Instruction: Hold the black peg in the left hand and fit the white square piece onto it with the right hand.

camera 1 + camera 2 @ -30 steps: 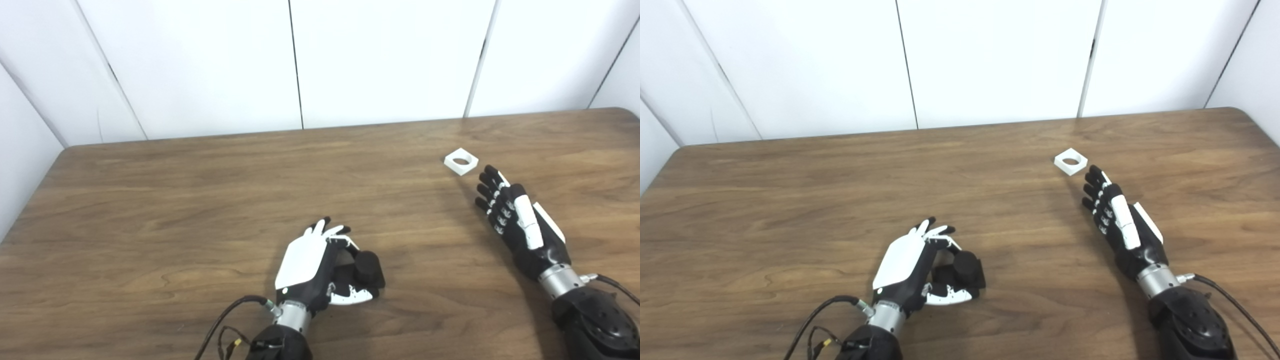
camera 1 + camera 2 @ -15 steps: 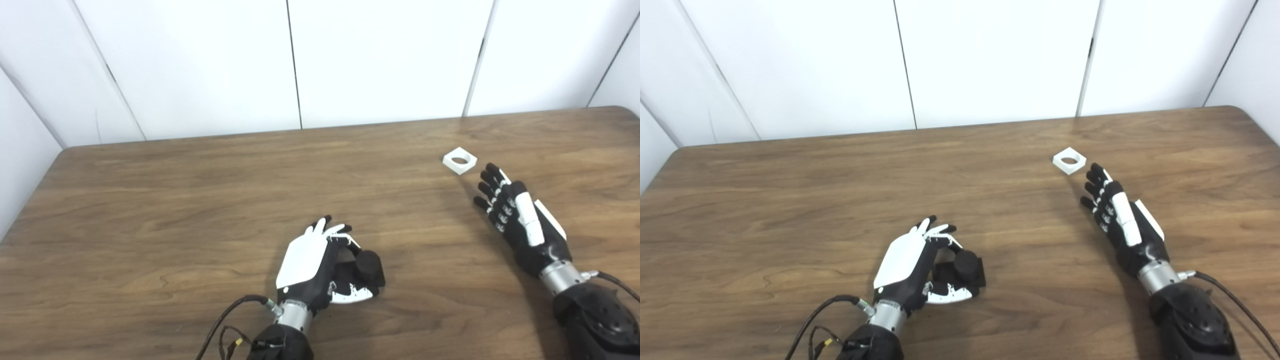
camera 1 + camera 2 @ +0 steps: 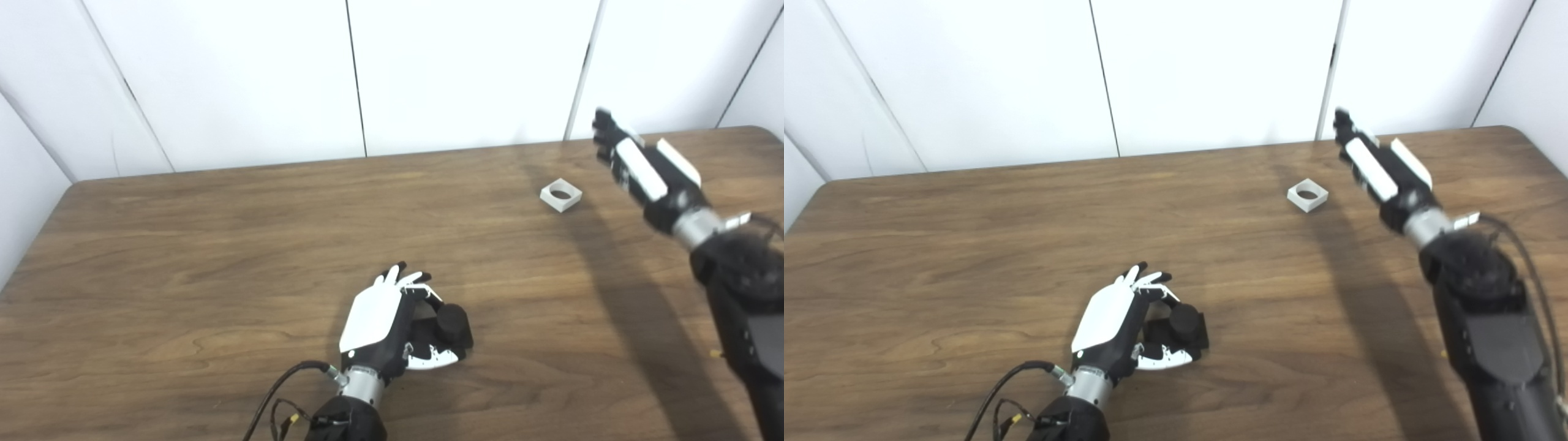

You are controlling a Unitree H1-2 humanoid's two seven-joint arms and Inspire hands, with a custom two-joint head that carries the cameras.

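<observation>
Left hand [image 3: 392, 324] lay low on the table [image 3: 184, 257], fingers curled around black peg [image 3: 452, 323]. Right hand [image 3: 643, 168] hovered raised, fingers outstretched, empty, beside the white square piece [image 3: 560, 195] lying flat

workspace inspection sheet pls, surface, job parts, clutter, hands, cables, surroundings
surface: brown wood-grain table, rounded corners.
job's things: black peg between the left hand's fingers and thumb, near the front edge; white square piece with a round hole, lying flat at the far right, untouched.
clutter: nothing seen.
hands: left hand low at the table, curled around the peg; right hand raised, fingers extended, empty, blurred, to the right of the square piece.
cables: black cable looping from the left wrist; another at the right wrist.
surroundings: white wall panels with dark seams behind the table.
</observation>
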